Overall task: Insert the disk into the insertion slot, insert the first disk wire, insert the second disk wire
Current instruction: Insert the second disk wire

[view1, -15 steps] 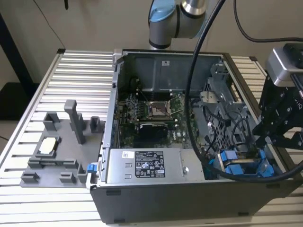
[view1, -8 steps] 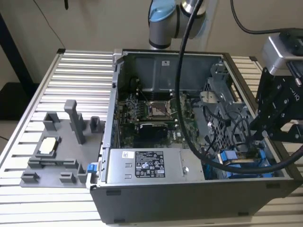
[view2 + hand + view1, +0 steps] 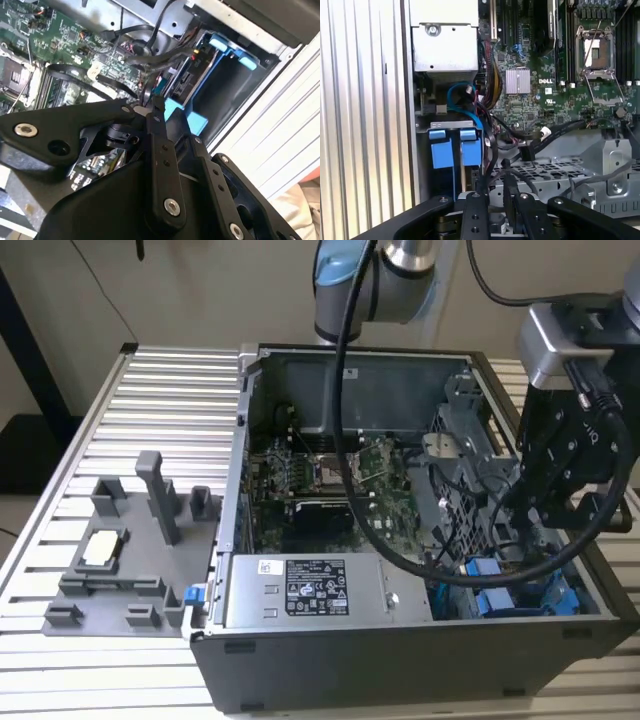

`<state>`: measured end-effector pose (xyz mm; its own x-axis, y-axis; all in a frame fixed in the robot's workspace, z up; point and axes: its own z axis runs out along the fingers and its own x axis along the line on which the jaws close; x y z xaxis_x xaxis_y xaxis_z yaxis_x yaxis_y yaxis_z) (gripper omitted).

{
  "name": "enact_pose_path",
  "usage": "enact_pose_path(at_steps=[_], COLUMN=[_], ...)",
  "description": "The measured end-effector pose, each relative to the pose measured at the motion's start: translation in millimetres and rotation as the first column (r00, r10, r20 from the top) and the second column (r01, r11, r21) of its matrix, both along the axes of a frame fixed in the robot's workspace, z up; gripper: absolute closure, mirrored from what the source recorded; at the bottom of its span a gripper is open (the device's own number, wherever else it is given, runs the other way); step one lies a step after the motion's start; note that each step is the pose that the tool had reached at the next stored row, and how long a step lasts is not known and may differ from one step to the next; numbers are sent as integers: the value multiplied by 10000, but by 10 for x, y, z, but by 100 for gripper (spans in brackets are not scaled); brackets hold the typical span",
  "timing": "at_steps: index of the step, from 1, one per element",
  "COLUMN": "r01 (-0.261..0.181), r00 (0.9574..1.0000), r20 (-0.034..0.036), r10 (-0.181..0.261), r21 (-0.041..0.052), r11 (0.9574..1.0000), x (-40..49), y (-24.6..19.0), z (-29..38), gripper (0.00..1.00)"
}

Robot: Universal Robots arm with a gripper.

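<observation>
My gripper (image 3: 525, 525) is down inside the open computer case, at the exterior view's right, just above the insertion slot (image 3: 520, 592) with its blue rails. In both wrist views its black fingers (image 3: 472, 212) stand close together, and a black disk wire (image 3: 508, 187) runs up between them. Two blue carrier tabs (image 3: 454, 149) sit side by side in the slot (image 3: 451, 124). The disk's metal body is hidden behind them. In the second wrist view the gripper (image 3: 152, 107) is tight against a blue rail (image 3: 176, 111) of the slot (image 3: 215, 85).
A grey power supply box (image 3: 315, 590) with a white sticker lies along the case front. The green motherboard (image 3: 330, 480) fills the case middle, crossed by loose black wires (image 3: 555, 132). A perforated metal cage (image 3: 560, 170) borders the gripper. A grey fixture (image 3: 120, 540) stands on the slatted table.
</observation>
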<state>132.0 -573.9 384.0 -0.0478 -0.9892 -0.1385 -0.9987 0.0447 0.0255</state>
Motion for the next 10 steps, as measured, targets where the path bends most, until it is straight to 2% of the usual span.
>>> enact_pose_path(at_steps=[2, 6, 7, 10], r01=[0, 0, -1, -5], r00=[10000, 10000, 10000, 10000], r20=[0, -1, -1, 0], r10=[0, 0, 1, 5], r21=[-18, -98, -116, -166], r11=[10000, 10000, 9999, 9999], x=[-27, -47, -47, -50], y=[69, 244, 265, 291], z=[0, 1, 1, 0], gripper=[72, 72, 72, 72])
